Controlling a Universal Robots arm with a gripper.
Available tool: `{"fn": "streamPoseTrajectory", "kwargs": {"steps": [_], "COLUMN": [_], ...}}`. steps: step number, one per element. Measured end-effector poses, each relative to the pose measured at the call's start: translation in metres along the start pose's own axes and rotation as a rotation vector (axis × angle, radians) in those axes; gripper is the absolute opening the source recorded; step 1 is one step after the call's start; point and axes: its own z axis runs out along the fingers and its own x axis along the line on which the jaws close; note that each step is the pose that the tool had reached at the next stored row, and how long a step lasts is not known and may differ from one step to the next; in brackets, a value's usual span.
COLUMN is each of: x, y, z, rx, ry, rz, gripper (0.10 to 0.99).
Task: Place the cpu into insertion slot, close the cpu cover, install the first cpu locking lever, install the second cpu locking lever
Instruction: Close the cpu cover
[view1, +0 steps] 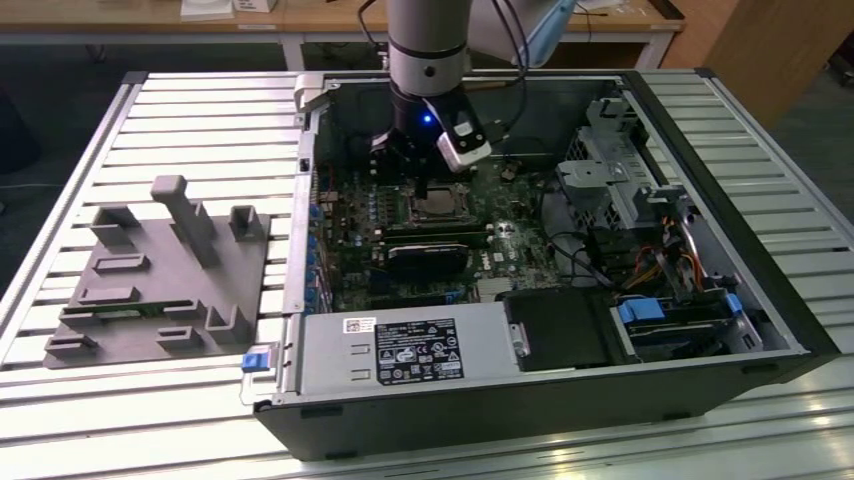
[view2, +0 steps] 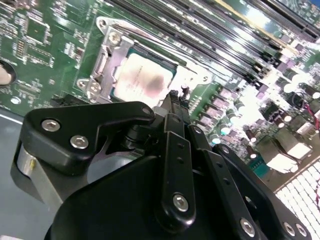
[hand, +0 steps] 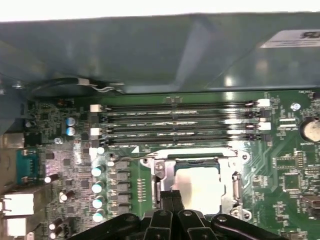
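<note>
The cpu (hand: 197, 187) lies flat in the insertion slot, its pale metal face showing through the window of the cpu cover (hand: 165, 164), which is folded down over it. In the second wrist view the cpu (view2: 142, 80) sits inside the silvery cover (view2: 111, 55), and a thin lever rod (view2: 165, 47) runs along one edge. My gripper (hand: 170, 197) is shut, its black fingertips (view2: 175, 100) together at the socket's edge beside the chip, with nothing visible between them. In the exterior view the gripper (view1: 424, 190) hangs just above the socket (view1: 434, 208) inside the open computer case.
Several long black memory slots (hand: 180, 125) run beside the socket, and a row of capacitors (hand: 98, 187) stands nearby. The case walls (view1: 310, 180), a drive cage (view1: 614, 170), cables (view1: 587, 255) and a power supply (view1: 407, 350) surround the board. A grey fixture (view1: 160, 270) lies at the exterior view's left.
</note>
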Motion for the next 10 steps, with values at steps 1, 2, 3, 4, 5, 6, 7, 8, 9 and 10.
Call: {"fn": "streamPoseTrajectory", "kwargs": {"steps": [1, 2, 3, 4, 5, 6, 7, 8, 9, 10], "x": [-0.0026, -0.0054, -0.0083, -0.0117, -0.0148, -0.0178, -0.0208, -0.0235, -0.0247, -0.0248], "y": [0.0001, 0.0003, 0.0005, 0.0006, 0.0008, 0.001, 0.0012, 0.0013, 0.0013, 0.0013], "z": [0.0, 0.0001, 0.0001, 0.0002, 0.0002, 0.0003, 0.0003, 0.0004, 0.0003, 0.0003], "rx": [0.0, 0.0, 0.0, 0.0, 0.0, 0.0, 0.0, 0.0, 0.0, 0.0], "ry": [0.0, 0.0, 0.0, 0.0, 0.0, -0.0001, 0.0, -0.0001, 0.0, 0.0], "rz": [0.0, 0.0, 0.0, 0.0, 0.0, 0.0, 0.0, 0.0, 0.0, 0.0], "gripper": [0.106, 0.106, 0.106, 0.106, 0.106, 0.106, 0.106, 0.106, 0.106, 0.106]}}
